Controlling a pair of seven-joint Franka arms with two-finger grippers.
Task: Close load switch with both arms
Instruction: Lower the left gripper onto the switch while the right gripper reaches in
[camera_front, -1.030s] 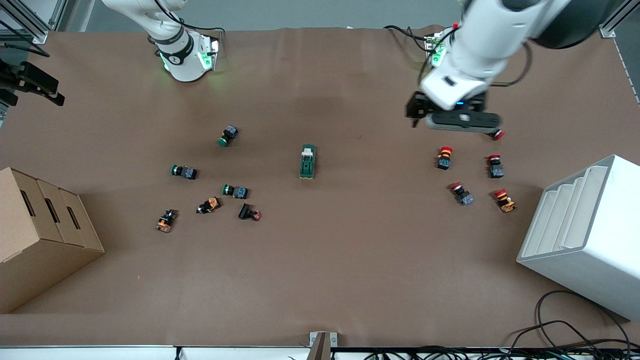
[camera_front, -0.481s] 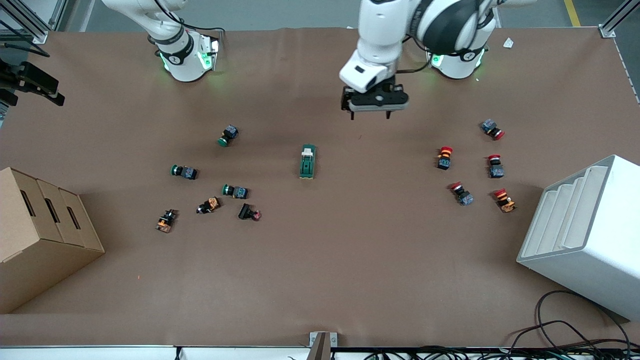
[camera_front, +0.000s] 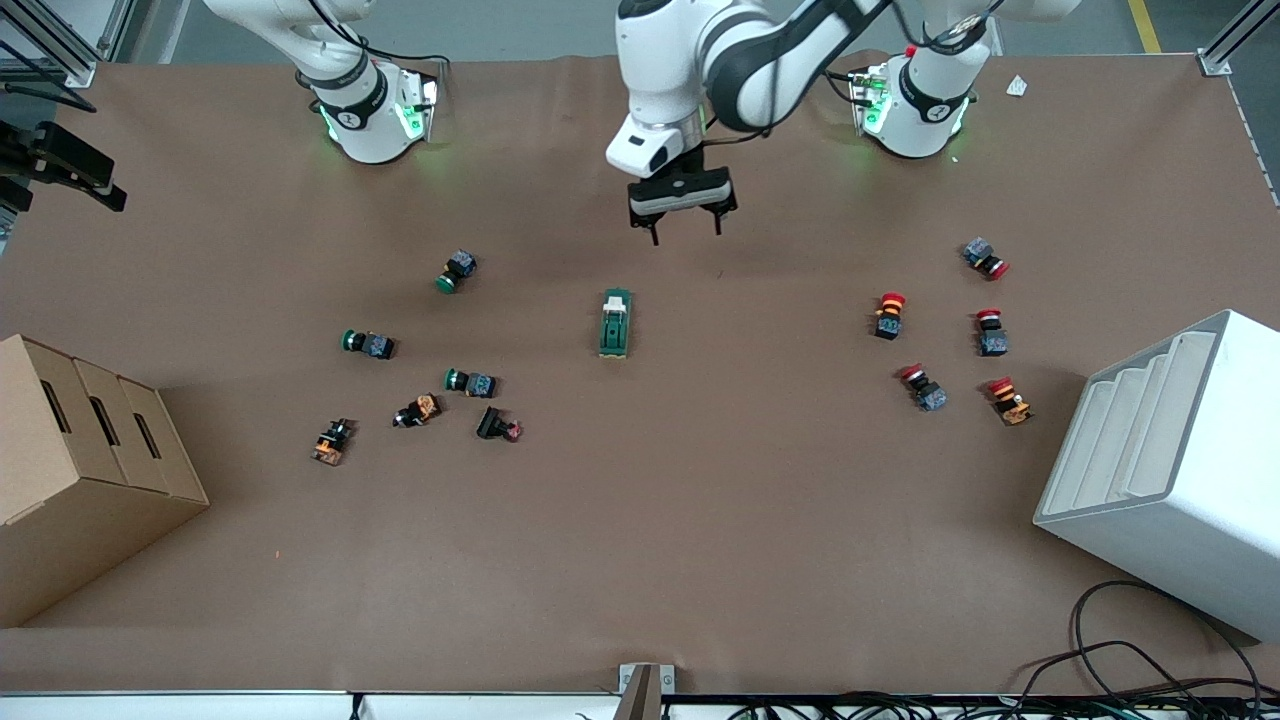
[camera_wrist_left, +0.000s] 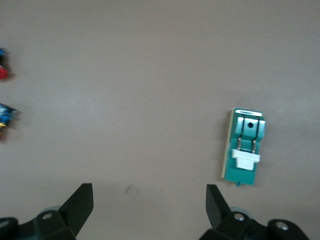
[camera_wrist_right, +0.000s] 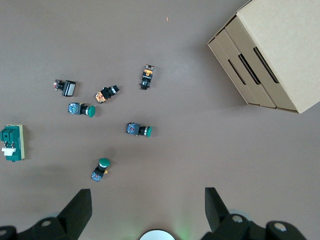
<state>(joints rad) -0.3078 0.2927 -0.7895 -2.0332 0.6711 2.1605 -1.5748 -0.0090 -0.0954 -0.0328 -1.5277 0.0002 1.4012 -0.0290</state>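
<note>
The load switch (camera_front: 615, 323), a dark-green block with a cream lever tab, lies at the middle of the table. It also shows in the left wrist view (camera_wrist_left: 244, 147) and the right wrist view (camera_wrist_right: 12, 142). My left gripper (camera_front: 685, 233) hangs open and empty over bare table just off the switch's tab end; the left wrist view shows its jaws (camera_wrist_left: 149, 210) spread wide. My right gripper (camera_wrist_right: 147, 210) is open and empty, high up beside its own green-lit base (camera_front: 370, 115); it is partly seen at the left edge of the front view.
Green-capped push buttons (camera_front: 455, 272) and other small parts lie toward the right arm's end, red-capped ones (camera_front: 888, 315) toward the left arm's end. A cardboard box (camera_front: 80, 470) and a white rack (camera_front: 1170, 470) stand at the table's two ends.
My left arm has swung from over the red-capped buttons to the middle of the table, near the load switch. The right arm and the switch have not moved.
</note>
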